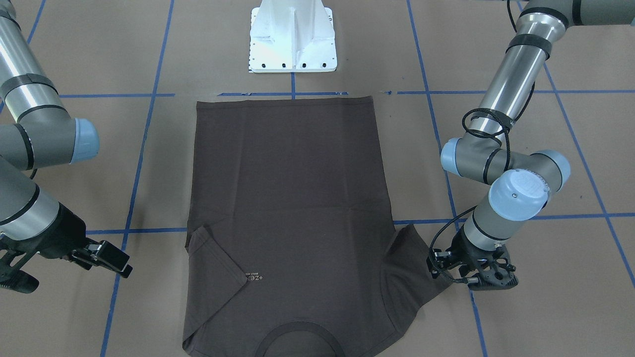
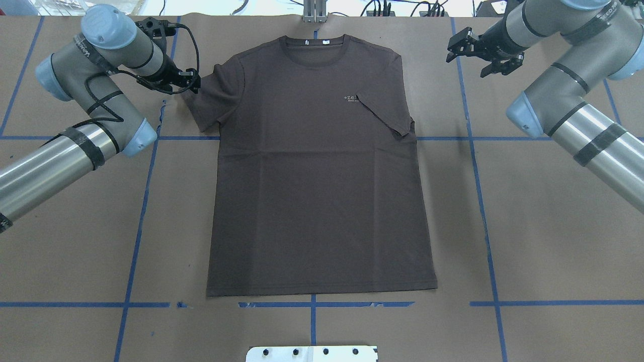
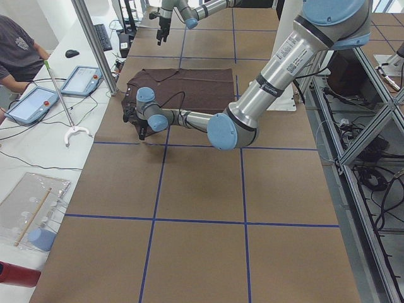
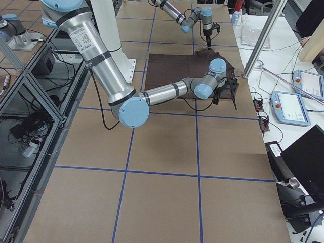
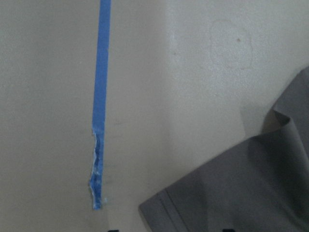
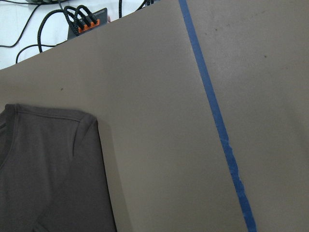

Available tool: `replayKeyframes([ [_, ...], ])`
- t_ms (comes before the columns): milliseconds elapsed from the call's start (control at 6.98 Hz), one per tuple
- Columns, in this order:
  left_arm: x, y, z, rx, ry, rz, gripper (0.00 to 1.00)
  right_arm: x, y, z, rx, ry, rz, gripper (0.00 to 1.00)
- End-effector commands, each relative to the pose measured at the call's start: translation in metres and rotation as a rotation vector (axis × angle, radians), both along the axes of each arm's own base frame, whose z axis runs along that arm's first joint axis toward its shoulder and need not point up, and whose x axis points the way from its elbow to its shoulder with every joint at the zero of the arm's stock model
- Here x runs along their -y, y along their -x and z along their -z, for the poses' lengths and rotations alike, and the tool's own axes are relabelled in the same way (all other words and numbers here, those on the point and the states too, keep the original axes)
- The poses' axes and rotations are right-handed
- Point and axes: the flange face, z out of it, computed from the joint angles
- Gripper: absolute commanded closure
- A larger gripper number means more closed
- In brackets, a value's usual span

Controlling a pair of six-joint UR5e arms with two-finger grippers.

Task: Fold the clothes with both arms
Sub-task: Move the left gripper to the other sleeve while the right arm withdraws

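T-shirt flat on counter, centre, front up, collar on side away from robot. R sleeve folded in over chest, covers part of logo. L sleeve spread flat. L end effector low at L sleeve hem; wrist view shows tips apart. R end effector spread wide over bare counter, well apart from shirt.

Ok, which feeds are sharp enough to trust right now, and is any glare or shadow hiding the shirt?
Left wrist view: slightly soft, the sleeve hem and blue tape still clear. Right wrist view: crisp, a faint shadow beside the shirt. Overhead view: even light, logo readable, no glare on the cloth. Front view: white base slightly washed out.
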Motion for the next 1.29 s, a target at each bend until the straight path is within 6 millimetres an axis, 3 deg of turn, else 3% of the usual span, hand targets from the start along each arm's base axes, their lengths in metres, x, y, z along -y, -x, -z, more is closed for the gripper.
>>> replayKeyframes([
  [0, 0.002, -0.002, 0.001, -0.001, -0.002, 0.001, 0.39, 0.0, 0.0, 0.0, 0.0, 0.0, 0.0, 0.0],
  [287, 0.003, -0.002, -0.006, -0.001, -0.002, 0.001, 0.5, 0.0, 0.0, 0.001, 0.001, -0.001, 0.001, 0.0],
  [430, 0.003, -0.002, -0.006, 0.0, -0.003, 0.004, 0.69, -0.001, 0.0, 0.0, 0.001, 0.001, 0.002, 0.0],
  [573, 0.004, -0.003, -0.005, 0.0, -0.002, 0.005, 1.0, -0.001, 0.0, 0.0, 0.002, -0.001, 0.002, 0.0],
  [717, 0.006, -0.004, 0.004, -0.006, -0.008, 0.004, 1.0, -0.002, -0.001, -0.004, 0.0, 0.003, 0.002, 0.0],
  [1146, 0.01, -0.012, 0.061, -0.091, -0.014, -0.013, 1.0, -0.005, -0.003, -0.015, -0.009, 0.014, 0.0, 0.0],
])
